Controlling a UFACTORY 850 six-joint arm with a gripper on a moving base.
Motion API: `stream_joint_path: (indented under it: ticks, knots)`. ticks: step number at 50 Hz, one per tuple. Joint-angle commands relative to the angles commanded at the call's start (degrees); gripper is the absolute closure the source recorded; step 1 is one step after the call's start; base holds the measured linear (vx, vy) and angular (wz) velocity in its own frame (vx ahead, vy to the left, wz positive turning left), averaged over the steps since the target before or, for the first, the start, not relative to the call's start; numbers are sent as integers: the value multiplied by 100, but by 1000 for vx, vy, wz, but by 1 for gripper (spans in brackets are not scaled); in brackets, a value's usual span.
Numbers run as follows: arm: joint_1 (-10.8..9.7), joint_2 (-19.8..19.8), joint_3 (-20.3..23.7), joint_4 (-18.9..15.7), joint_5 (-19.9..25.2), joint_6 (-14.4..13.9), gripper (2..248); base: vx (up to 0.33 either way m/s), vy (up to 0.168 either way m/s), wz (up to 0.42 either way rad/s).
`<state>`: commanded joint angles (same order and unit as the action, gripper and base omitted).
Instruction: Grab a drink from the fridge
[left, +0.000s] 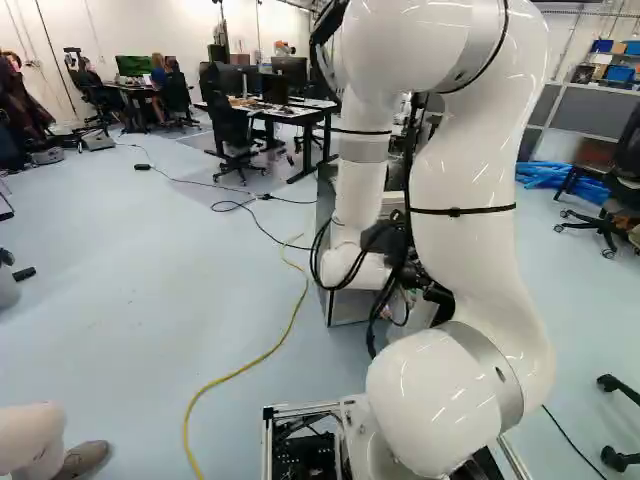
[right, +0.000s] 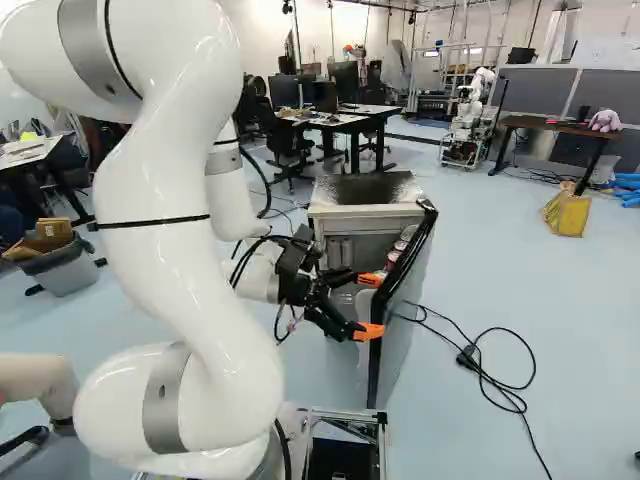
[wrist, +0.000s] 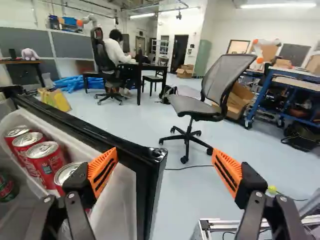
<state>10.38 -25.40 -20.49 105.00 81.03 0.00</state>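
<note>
In the right base view my gripper (right: 372, 306) reaches to the inner side of the fridge door (right: 402, 290), which stands swung out from the small fridge (right: 370, 212). The wrist view shows the gripper (wrist: 162, 172) open, with the end of the black door frame (wrist: 142, 155) between its fingers, nearer one of them. That finger is on the inner side of the door, by the shelf; the other is out past the door's edge. Red drink cans (wrist: 46, 161) stand in a row on the door shelf, and a green-and-red can (wrist: 7, 187) is lower inside.
An office chair (wrist: 195, 100) stands beyond the gripper in the wrist view. A black cable (right: 490, 375) lies on the floor beside the door. Another robot (right: 470, 115) is far back. A yellow cable (left: 262, 358) crosses the floor. A person's leg and shoe (left: 82, 458) are near the base.
</note>
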Motion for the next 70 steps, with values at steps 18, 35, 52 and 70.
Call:
stream_joint_path:
  ticks: [18, 35, 52, 70]
  knots:
    - [-721, -35, -337, 217, 0, 0, 3, 0, 0, 0]
    - [-1385, -91, -685, 338, 0, 0, 3, 0, 0, 0]
    - [-2002, -183, -1081, 338, 0, 0, 3, 0, 0, 0]
    - [-2599, -325, -1555, 338, 0, 0, 3, 0, 0, 0]
